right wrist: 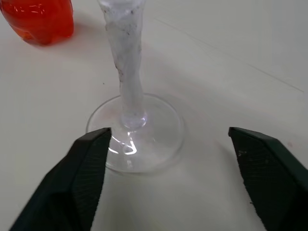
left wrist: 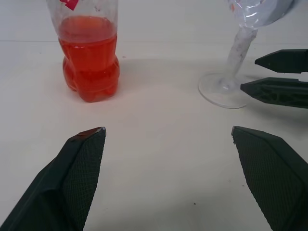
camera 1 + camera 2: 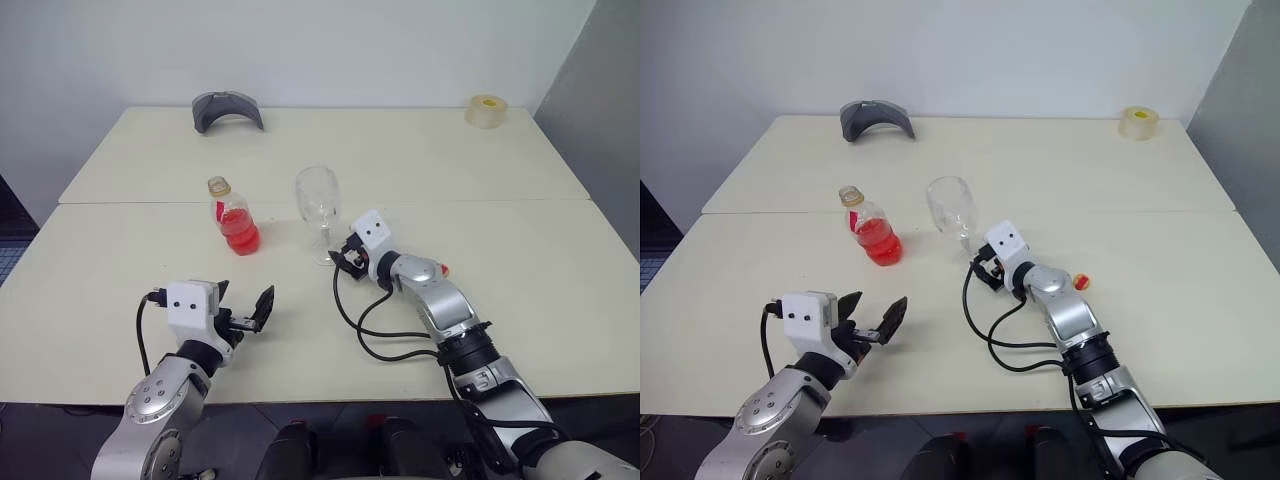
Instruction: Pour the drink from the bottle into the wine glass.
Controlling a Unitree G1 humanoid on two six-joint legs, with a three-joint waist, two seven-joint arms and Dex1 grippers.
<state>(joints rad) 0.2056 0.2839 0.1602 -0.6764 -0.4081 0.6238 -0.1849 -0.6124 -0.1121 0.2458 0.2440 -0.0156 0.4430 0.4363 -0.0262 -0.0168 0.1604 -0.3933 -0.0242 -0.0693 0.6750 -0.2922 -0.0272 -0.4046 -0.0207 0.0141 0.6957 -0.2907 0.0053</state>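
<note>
Right gripper (image 1: 166, 144): fingers spread wide at the foot of the upright wine glass (image 3: 318, 205), gripping nothing. Left gripper (image 3: 243, 310): likewise parted and empty, hovering over the cream table (image 3: 520, 290), well short of the bottle (image 3: 235, 218). Bottle stands just beside the glass, capless, the drink (image 2: 90, 67) filling its lower half.

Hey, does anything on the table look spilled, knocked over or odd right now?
No spill. The bottle stands upright without its cap, and a small red-and-yellow cap-like piece lies behind the right arm. The wine glass looks empty.
</note>
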